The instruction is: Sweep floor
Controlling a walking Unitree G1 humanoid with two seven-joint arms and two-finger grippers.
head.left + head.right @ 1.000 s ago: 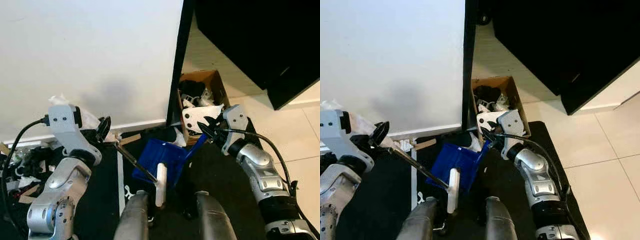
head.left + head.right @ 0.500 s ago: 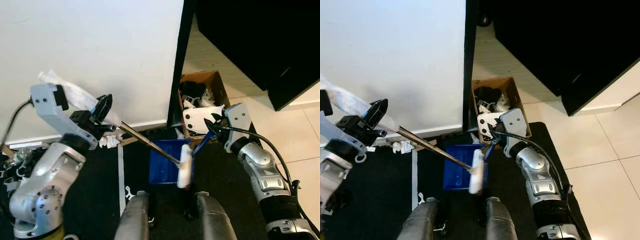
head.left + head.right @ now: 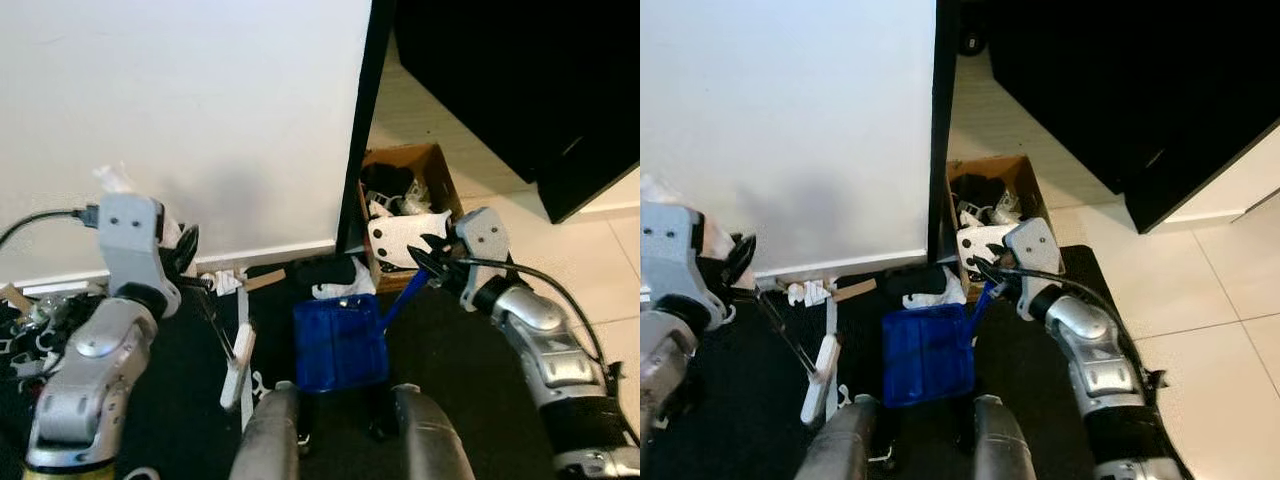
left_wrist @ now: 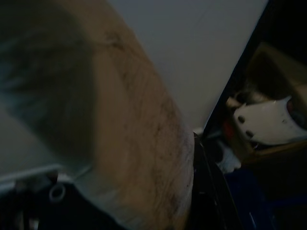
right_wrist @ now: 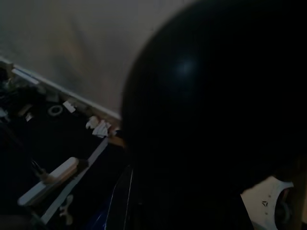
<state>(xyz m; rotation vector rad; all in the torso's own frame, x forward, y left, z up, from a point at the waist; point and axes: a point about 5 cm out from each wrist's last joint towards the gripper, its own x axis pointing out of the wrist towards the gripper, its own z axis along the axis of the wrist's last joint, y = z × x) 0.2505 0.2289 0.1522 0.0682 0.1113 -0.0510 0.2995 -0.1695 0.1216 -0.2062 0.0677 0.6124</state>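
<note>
Seen from the head camera, a dark mat on the floor at the foot of a white wall, with pale tiled floor off at 3 o'clock. At 9 o'clock, the left end effector clenched on the thin dark metal handle of a small hand brush; handle slanting down toward 6 o'clock and ending in a long white brush head resting on the mat, just left of a white tape line. At 6 o'clock, near the middle, a blue plastic dustpan lying on the mat, open mouth toward the left, its blue handle rising toward 2 o'clock into the right end effector — closed on that handle. Brush head and dustpan apart, the tape line between them. Just past the dustpan toward 12 o'clock, a crumpled white scrap and a dark object against the base of a black vertical edge. Beyond the right end effector, at about 1 o'clock, an open brown cardboard box holding dark and white items, a white perforated plastic piece leaning at its near side. More small white scraps along the skirting beside the left end effector, and a tangle of clutter at far 9 o'clock. Large black furniture at 1 to 2 o'clock. Two grey rounded leg tops at the bottom edge. Wrist views dark and blurred — little to make out beyond the wall, the white brush head and the white perforated piece.
</note>
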